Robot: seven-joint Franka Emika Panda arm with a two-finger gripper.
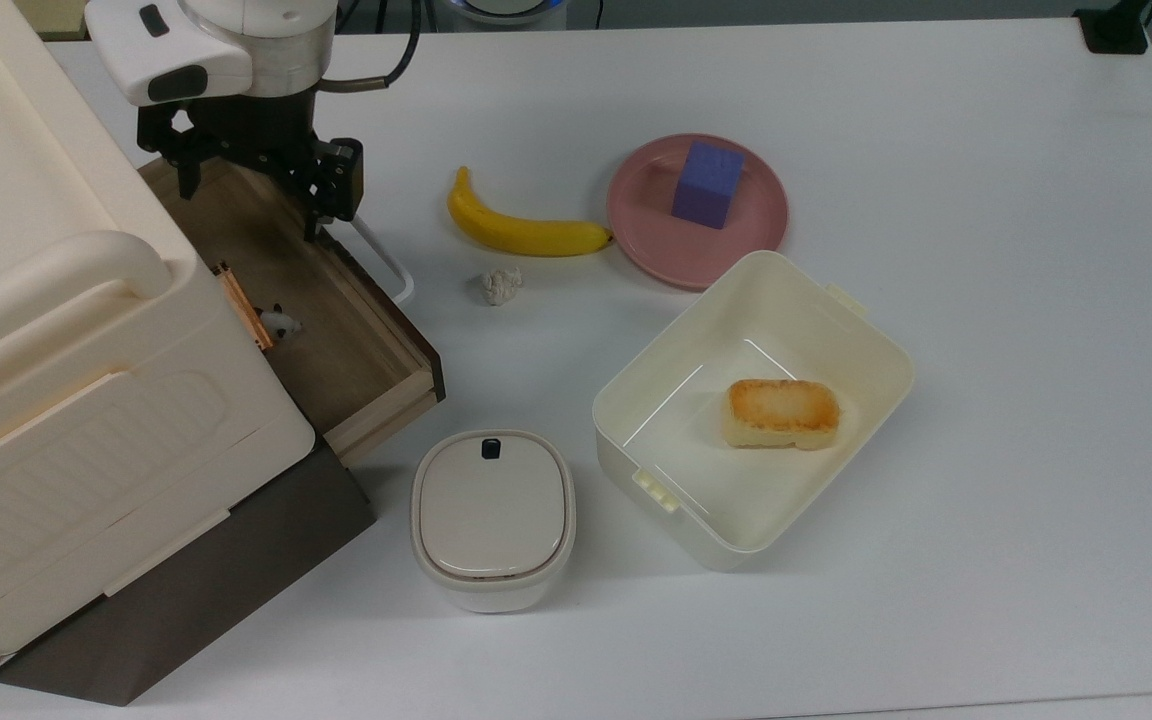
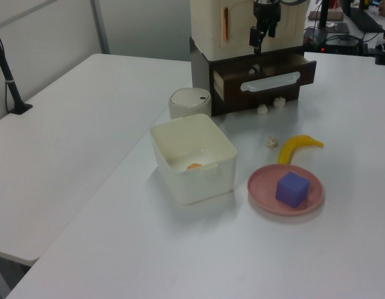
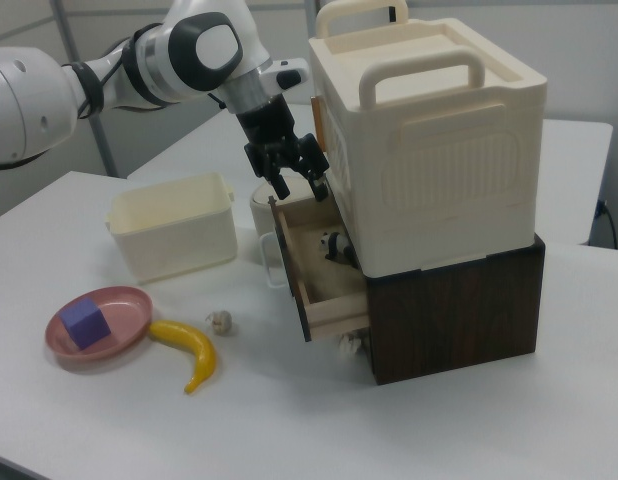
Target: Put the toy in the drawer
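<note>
The toy [image 1: 281, 322], a tiny black-and-white panda, lies on the floor of the pulled-out wooden drawer [image 1: 388, 408], close to the cabinet side. In the right view the toy [image 3: 336, 246] rests inside the drawer [image 3: 319, 306]. My gripper [image 1: 248, 200] hangs open and empty above the drawer's far end, well apart from the toy. It stands above the drawer in the right view [image 3: 301, 188] and in the left view [image 2: 260, 37] too. The drawer's dark front with its white loop handle [image 2: 270, 81] faces the left view.
A large cream box [image 1: 66, 330] sits on the cabinet over the drawer. On the table are a banana [image 1: 521, 228], an off-white lumpy ball [image 1: 501, 286], a pink plate [image 1: 651, 250] with a purple cube [image 1: 707, 184], a cream tub [image 1: 866, 330] and a lidded pot [image 1: 492, 515].
</note>
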